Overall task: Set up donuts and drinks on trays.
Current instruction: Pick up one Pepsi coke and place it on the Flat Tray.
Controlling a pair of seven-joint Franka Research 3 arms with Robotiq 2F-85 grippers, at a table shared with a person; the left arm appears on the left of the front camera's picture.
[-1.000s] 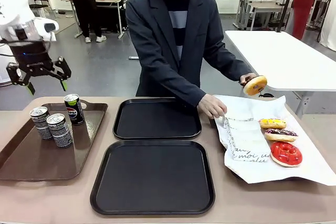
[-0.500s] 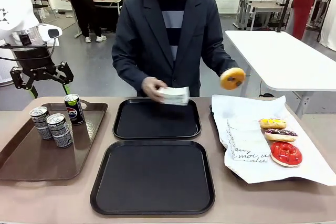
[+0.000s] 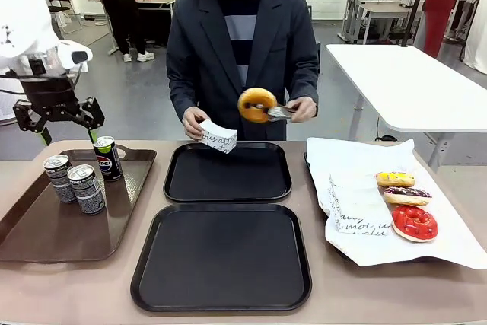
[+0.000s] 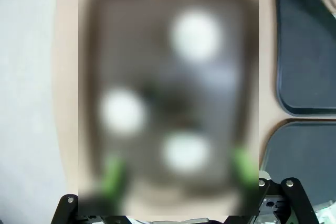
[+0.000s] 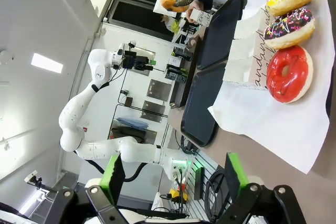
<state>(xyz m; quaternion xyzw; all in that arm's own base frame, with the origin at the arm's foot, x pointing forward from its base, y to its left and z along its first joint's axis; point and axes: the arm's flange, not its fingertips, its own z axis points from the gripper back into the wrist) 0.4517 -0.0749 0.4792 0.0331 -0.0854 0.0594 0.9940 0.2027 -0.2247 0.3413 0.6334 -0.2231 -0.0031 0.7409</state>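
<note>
Three cans [image 3: 86,188], two empty trays [image 3: 221,258], four donuts [image 3: 414,223] (one aloft).

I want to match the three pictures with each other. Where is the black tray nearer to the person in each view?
Front view: the far black tray lies in the middle of the picture.
Left wrist view: the tray sits at the upper right edge, cut off.
Right wrist view: the tray shows edge-on, upper middle.
Shared landmark: the near black tray, directly beside it everywhere.
</note>
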